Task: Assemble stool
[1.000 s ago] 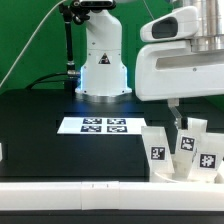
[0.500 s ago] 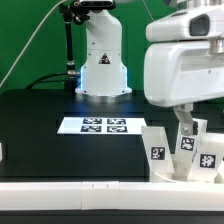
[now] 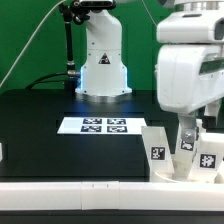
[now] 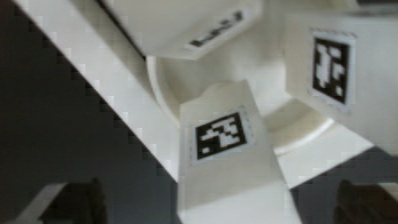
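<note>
Three legs [image 3: 185, 147] beneath pincer [image 3: 186, 136], clustered

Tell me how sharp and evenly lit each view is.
Exterior view: evenly lit and fairly sharp on the marker board, though the white arm looks washed out. Wrist view: soft and blurred, the tagged legs close to the lens, gripper fingertips dark and hazy.
</note>
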### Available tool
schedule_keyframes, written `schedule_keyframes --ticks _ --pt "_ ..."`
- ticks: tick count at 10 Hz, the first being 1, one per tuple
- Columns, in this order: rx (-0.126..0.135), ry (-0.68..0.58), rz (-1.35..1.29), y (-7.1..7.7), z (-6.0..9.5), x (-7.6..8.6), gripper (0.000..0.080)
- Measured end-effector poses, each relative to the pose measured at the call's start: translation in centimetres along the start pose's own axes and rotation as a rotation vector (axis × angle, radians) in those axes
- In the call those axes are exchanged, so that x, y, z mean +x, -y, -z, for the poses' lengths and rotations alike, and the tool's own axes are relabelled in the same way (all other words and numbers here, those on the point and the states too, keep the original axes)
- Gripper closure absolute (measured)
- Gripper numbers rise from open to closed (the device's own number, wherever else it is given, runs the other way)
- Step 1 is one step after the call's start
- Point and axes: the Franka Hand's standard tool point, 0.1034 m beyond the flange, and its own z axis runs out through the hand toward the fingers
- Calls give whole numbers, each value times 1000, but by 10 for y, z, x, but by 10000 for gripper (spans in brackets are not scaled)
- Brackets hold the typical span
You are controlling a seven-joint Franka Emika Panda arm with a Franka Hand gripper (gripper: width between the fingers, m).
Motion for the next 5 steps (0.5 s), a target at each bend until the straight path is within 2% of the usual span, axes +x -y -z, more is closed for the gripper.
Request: schedule_keyframes --ticks 2,5 --pt "-7 22 158 -1 -5 -3 150" --pt "0 32 159 -3 -16 -6 150"
